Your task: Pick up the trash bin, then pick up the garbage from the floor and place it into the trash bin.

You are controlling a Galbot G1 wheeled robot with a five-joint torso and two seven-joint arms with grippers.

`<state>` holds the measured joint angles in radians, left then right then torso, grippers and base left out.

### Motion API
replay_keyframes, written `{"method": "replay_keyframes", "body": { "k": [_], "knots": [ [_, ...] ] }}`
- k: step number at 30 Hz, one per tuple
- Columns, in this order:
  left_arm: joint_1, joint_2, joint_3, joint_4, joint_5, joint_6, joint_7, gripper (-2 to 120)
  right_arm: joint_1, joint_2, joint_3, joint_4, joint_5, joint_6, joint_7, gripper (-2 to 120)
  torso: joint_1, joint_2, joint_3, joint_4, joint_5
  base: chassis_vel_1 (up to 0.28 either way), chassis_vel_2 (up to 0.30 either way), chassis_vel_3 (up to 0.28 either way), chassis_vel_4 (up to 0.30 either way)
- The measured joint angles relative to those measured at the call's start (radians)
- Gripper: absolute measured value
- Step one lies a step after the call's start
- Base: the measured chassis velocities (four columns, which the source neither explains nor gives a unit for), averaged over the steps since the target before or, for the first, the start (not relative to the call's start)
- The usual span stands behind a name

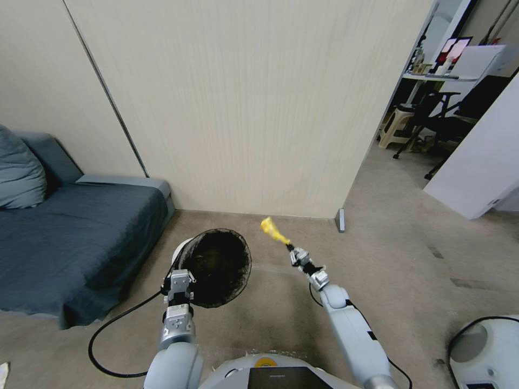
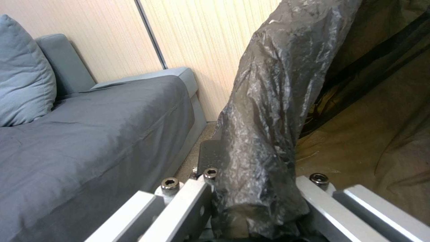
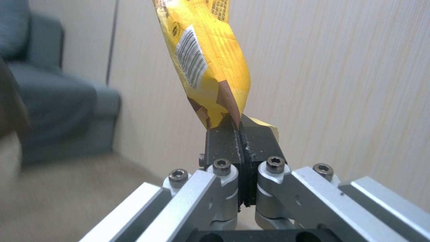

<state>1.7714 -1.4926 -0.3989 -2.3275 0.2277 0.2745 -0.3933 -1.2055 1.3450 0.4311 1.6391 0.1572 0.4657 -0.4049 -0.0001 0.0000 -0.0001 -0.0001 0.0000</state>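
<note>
The trash bin (image 1: pixel 219 267) hung off the floor (image 1: pixel 411 259) in my head view, tipped so that its black-lined mouth faced the camera, white wall just showing at the upper left of the rim; my left gripper (image 1: pixel 180 282) had it by the near rim, and in the left wrist view I saw the black bag (image 2: pixel 268 101) folded over that rim and pinched between the fingers (image 2: pixel 208 158), one dark pad outside the bin, the other side hidden behind the plastic; the inside of the liner (image 2: pixel 381 134) looked brownish and slack. To the right of the bin, apart from it and a little farther from me, the garbage (image 1: pixel 272 229) was a yellow wrapper (image 3: pixel 208 60) standing up and out from my right gripper (image 1: pixel 292 249); in the right wrist view its pads (image 3: pixel 224 144) were pressed together on the wrapper's lower end, a barcode label visible on the yellow film; the right arm reached forward over bare floor. Beyond both stood the pale wood-grain wall (image 1: pixel 259 108); at my left sat the grey sofa (image 1: pixel 75 232) with a cushion (image 1: pixel 19 173), close beside the bin; at the far right an opening showed an office chair (image 1: pixel 454 119) and a desk (image 1: pixel 438 78).
</note>
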Motion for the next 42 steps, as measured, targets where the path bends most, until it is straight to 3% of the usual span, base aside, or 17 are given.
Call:
{"method": "replay_keyframes", "body": {
  "k": [4,8,14,16,25,42],
  "knots": [
    [0.0,0.001,0.004,0.007,-0.008,0.002,0.0,1,-0.05,-0.012,-0.022,0.116,0.08,-0.024,-0.026,0,0.0,0.0,0.0,0.0001,0.0,0.0,0.0,0.0,0.0],
    [-0.004,0.006,0.011,0.021,-0.021,0.005,0.002,1,-0.158,-0.048,-0.11,0.326,0.213,-0.084,-0.055,0,0.0,0.0,0.0,0.0001,0.0,0.0,0.0,0.0,0.0],
    [-0.004,0.008,0.02,0.031,-0.023,0.005,0.002,1,-0.22,-0.095,-0.246,0.424,0.218,-0.114,-0.03,0,0.0,0.0,0.0,0.0001,-0.0002,0.0,0.0,0.0,0.0],
    [-0.006,0.008,0.027,0.031,-0.022,0.006,0.004,1,-0.234,-0.115,-0.317,0.425,0.175,-0.119,-0.019,0,0.0,0.0,0.0,0.0,-0.0001,0.0,0.0,0.0,0.0],
    [-0.001,0.008,0.041,0.029,-0.016,0.007,0.004,1,-0.202,-0.117,-0.433,0.324,0.083,-0.117,0.004,0,0.0,0.0,0.0,0.0002,0.0,0.0,0.0,0.0,0.0],
    [-0.003,0.006,0.041,0.02,-0.014,0.007,0.004,1,-0.176,-0.08,-0.442,0.186,0.041,-0.082,0.006,0,0.0,0.0,0.0,0.0001,-0.0001,0.0,0.0,0.0,0.0]
  ]
}}
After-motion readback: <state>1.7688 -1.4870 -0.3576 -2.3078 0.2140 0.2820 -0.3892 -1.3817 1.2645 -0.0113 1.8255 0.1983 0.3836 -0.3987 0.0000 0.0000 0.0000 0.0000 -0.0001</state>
